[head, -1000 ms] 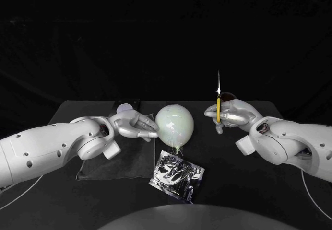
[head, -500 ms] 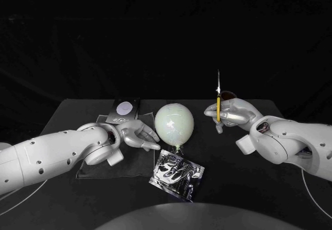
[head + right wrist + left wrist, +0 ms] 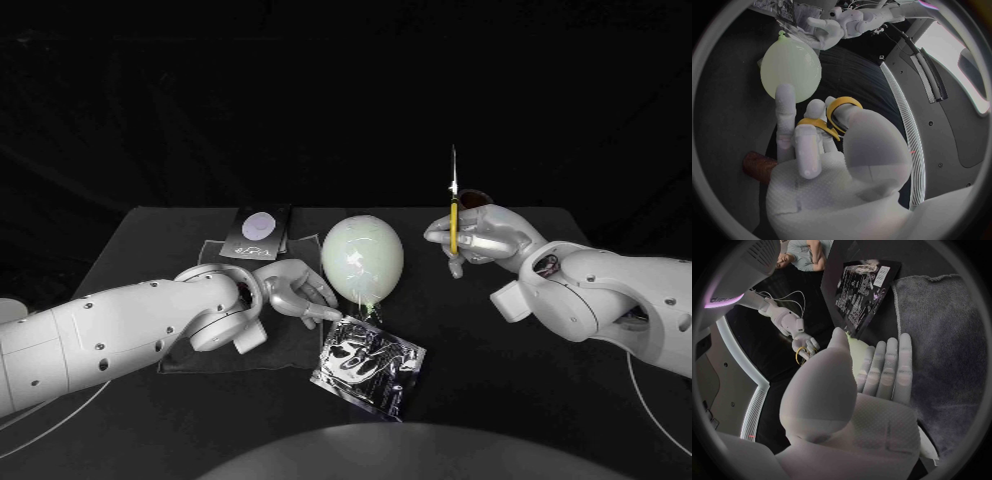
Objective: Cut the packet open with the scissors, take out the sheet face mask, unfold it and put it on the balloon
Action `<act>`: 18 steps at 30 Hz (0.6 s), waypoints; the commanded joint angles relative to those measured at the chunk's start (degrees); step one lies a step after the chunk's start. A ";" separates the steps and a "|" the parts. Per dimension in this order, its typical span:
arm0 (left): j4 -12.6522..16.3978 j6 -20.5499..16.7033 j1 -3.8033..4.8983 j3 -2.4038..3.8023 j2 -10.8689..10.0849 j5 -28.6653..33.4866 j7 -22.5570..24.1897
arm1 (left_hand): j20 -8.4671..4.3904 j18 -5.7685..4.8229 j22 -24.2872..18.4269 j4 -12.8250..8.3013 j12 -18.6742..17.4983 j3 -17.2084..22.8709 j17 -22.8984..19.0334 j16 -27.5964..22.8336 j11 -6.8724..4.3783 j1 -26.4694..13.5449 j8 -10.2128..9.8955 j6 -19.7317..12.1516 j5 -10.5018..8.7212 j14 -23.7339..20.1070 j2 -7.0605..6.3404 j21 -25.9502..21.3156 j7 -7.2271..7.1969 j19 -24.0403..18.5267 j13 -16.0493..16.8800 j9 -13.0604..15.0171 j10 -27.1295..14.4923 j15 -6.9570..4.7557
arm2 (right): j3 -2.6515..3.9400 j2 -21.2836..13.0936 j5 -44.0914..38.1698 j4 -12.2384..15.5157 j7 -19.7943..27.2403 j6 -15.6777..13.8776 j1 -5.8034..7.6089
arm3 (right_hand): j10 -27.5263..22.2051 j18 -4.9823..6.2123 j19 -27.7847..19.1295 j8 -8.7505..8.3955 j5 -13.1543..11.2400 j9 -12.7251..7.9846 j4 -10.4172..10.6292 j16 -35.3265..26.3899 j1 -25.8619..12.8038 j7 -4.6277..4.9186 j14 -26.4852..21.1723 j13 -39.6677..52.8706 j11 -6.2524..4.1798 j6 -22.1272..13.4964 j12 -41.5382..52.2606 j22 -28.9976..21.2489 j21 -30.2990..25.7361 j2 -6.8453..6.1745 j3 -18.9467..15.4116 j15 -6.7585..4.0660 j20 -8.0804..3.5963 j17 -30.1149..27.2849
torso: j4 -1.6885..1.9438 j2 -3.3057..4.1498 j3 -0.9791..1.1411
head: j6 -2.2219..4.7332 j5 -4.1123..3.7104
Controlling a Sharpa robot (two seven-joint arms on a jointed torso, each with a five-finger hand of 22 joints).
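Head view has the silver packet (image 3: 368, 365) lying flat near the front edge of the tabletop (image 3: 490, 400), seemingly uncut; the balloon (image 3: 361, 255) stands just behind it at the centre; the right hand (image 3: 483, 238) grasps the yellow-handled scissors (image 3: 454, 215) upright toward the right edge; the left hand (image 3: 293, 292), holding nothing with fingers extended, hangs near the packet's back corner, over a grey cloth (image 3: 238, 345); by my judgement, cutting, extraction, unfolding and placing all remain.

A pale, egg-shaped balloon (image 3: 361, 258) is seen upright, knot down. A shiny silver packet (image 3: 368, 367) is laid flat on the surface just by the knot. Yellow-handled scissors (image 3: 454, 205) are held, blades up, in the right hand (image 3: 483, 238).
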 commanded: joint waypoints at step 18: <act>-1.07 4.33 -0.10 0.10 2.07 1.05 0.05 | -2.34 0.73 2.24 -0.38 2.13 -1.69 2.86 4.33 -1.20 2.44 0.99 1.03 0.12 4.53 2.47 4.79 1.13 5.48 0.33 0.27 1.75 -1.80 | 0.04 0.03 1.13 0.09 0.73 -1.04 0.00 | 18.89 0.71 -0.36 -0.45 0.00 -0.10 -0.31 -0.09 4.03 -0.20 4.52 19.71 -2.90 0.48 45.01 -0.28 -0.42 4.80 0.05 0.50 0.16 7.02 | -0.01 -0.01 -0.03 | -0.10 -0.51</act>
